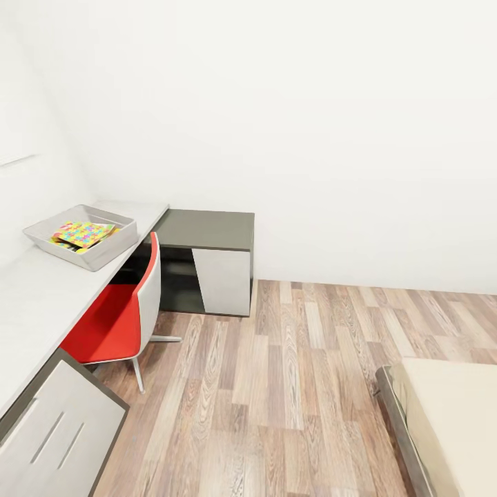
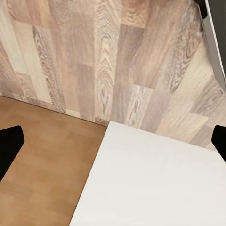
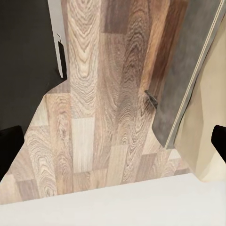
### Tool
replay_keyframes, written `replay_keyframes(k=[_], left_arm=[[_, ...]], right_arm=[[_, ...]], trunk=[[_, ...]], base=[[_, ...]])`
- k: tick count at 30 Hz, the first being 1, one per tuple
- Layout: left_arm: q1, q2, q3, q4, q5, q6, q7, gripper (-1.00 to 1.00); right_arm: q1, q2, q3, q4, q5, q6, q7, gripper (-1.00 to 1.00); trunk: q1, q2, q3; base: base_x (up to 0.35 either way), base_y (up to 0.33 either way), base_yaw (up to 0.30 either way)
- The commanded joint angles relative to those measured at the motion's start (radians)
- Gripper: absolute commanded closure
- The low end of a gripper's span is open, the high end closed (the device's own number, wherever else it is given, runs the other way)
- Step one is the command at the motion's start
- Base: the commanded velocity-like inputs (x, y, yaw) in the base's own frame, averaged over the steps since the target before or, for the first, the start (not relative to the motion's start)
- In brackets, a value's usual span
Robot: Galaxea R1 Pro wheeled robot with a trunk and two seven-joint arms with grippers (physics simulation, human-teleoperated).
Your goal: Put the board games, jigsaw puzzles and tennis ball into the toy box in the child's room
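Observation:
The toy box (image 1: 96,257), a shallow light grey tray, stands on the table (image 1: 41,304) at the left of the head view. A multicolour jigsaw puzzle (image 1: 84,233) lies tilted inside it; whether another box lies under it I cannot tell. The board games and the tennis ball are out of view. A corner of the bed (image 1: 449,414) sits at the lower right, with a bare beige mattress. My left gripper (image 2: 113,143) hangs open over the wood floor with nothing between its fingers. My right gripper (image 3: 113,141) is open too, beside the bed frame (image 3: 181,80).
A red and white chair (image 1: 121,314) is tucked at the desk. The dark grey cabinet section (image 1: 207,259) closes the corner by the white wall. White drawers (image 1: 62,428) stand at the lower left. Open plank floor (image 1: 290,386) lies between desk and bed.

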Motion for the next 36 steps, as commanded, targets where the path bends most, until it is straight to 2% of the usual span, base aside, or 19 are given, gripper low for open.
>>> replay_keyframes(k=[1,12,36], left_arm=[[0.001,-0.001,0.004,-0.004,0.004,0.006,0.002,-1.00],[0.001,0.001,0.011,-0.004,-0.018,0.005,0.002,-1.00],[0.001,0.000,0.012,-0.003,-0.021,0.005,0.002,-1.00]], right_arm=[[0.000,0.000,0.008,0.000,-0.010,-0.002,-0.002,-1.00],[0.000,0.000,0.008,0.000,-0.010,-0.003,-0.002,-1.00],[0.000,0.000,0.008,0.000,-0.010,-0.003,-0.002,-1.00]], trunk=[[0.000,-0.002,-0.001],[0.000,-0.002,-0.001],[0.000,-0.002,-0.001]], base=[[0.000,0.000,0.000],[0.000,0.000,0.000],[0.000,0.000,0.000]])
